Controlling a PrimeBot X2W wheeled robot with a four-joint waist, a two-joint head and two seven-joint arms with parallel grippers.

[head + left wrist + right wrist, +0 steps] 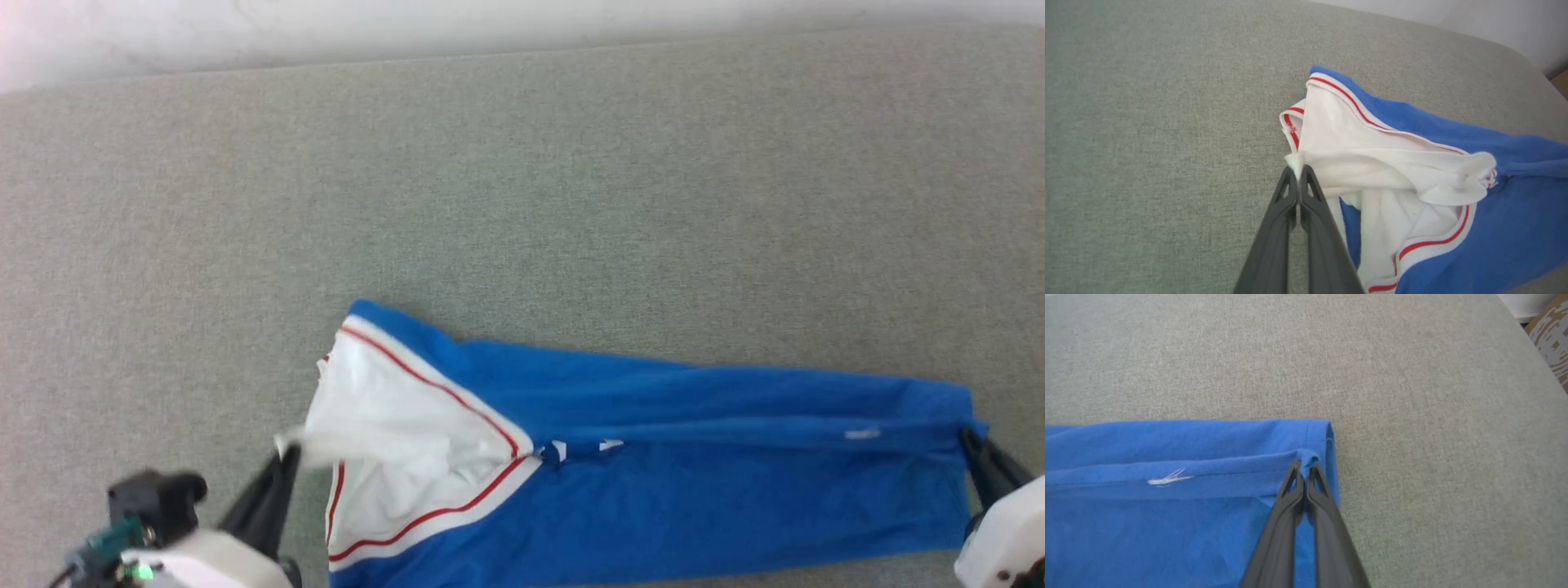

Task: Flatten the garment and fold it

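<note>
Now, left claw [1298,173]: I read it clamped shut on a small tip of white cloth at the shirt's sleeve end. In the head view it sits at lower left [286,461].
Right claw [1303,465]: closed too, pinching a blue fold at the hem corner. The head view puts it at the far right edge [971,441].
Shirt [694,490]: lies stretched sideways between my two claws on the near part of the surface, folded lengthwise into a long blue band.
Sleeve [392,425]: white, bunched and creased at the left end, one tip lifted into the left claw.
Trim [433,384]: red line on white, edging the sleeve where it meets the blue.
Fold line: a ridge runs along the blue from sleeve to right claw, with a small white fleck [1167,479] on it.
Print: a scrap of white lettering peeks out mid-shirt; I can't read it.
Surface [522,204]: grey woven cloth under the shirt, running to the far edge.
Wall [490,24]: pale strip past that edge.
</note>
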